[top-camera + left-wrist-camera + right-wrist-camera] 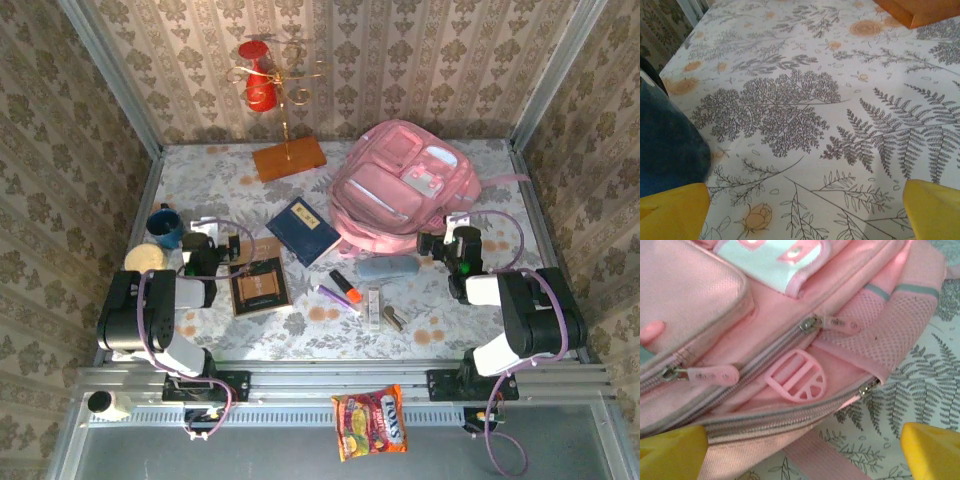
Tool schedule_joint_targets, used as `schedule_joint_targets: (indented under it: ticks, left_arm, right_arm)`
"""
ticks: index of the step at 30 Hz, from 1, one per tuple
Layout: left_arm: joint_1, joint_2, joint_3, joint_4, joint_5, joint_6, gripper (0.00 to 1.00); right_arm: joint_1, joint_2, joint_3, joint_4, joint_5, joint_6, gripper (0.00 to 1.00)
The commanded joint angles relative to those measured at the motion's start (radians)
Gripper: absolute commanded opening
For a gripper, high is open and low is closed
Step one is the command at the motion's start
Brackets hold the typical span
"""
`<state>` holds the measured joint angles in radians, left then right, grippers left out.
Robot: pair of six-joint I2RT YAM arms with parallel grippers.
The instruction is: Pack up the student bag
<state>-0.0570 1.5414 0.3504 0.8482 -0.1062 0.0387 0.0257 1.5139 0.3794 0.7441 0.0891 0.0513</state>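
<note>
The student bag (400,185) lies flat on the far right part of the desk (430,335), front pockets up. Its long axis runs slantwise from near-left to far-right (as best the top view tells). It lies just beyond the right fingers (932,450), which stand wide apart and hold nothing. In the right wrist view the bag's near edge sits directly ahead of them, with a pink zip pull (712,375) to the left, a second pull (840,324) further in, and a round pink buckle (797,376) between the two. The zips there look shut, so I judge the coming move to be the right arm's: reach forward for a pull and open a compartment. The left fingers (935,210) are likewise spread and empty over bare desk at the near left, well apart from the bag, with a blue mug (165,225) just beside them.

Between the arms lie the things to pack:
- a grey-blue pouch (387,268) close against the bag's near edge
- a dark blue book (303,230) beside the bag's left corner
- a brown notebook (260,285)
- an orange marker (345,285)
- a purple pen (335,297)

The pouch is nearest the right arm's path, though to its left rather than across it. A wooden stand (288,158) sits at the far side, left of the bag. A snack packet (372,422) lies off the desk by the front rail.
</note>
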Motion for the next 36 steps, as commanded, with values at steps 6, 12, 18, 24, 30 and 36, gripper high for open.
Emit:
schedule_joint_targets:
  ticks: [6,12,18,24,30,36]
  left_arm:
    - [0.01,0.013,0.037,0.075,0.026,0.032,1.0]
    - [0.01,0.012,0.037,0.075,0.025,0.031,1.0]
    - [0.016,0.012,0.039,0.069,0.031,0.027,1.0]
    - [0.032,0.012,0.044,0.058,0.053,0.015,1.0]
    - [0.031,0.012,0.045,0.057,0.053,0.015,1.0]
    - [0.025,-0.019,0.038,0.054,0.024,0.017,1.0]
  right_arm:
    - [-0.008,0.015,0.033,0.1,-0.026,-0.022,1.0]
    - [-0.009,0.015,0.033,0.098,-0.027,-0.022,1.0]
    - [-0.009,0.016,0.033,0.098,-0.028,-0.021,1.0]
    - [-0.008,0.015,0.033,0.098,-0.028,-0.021,1.0]
    - [-0.009,0.015,0.033,0.098,-0.028,-0.022,1.0]
    - [0.001,-0.022,0.014,0.109,0.024,-0.013,1.0]
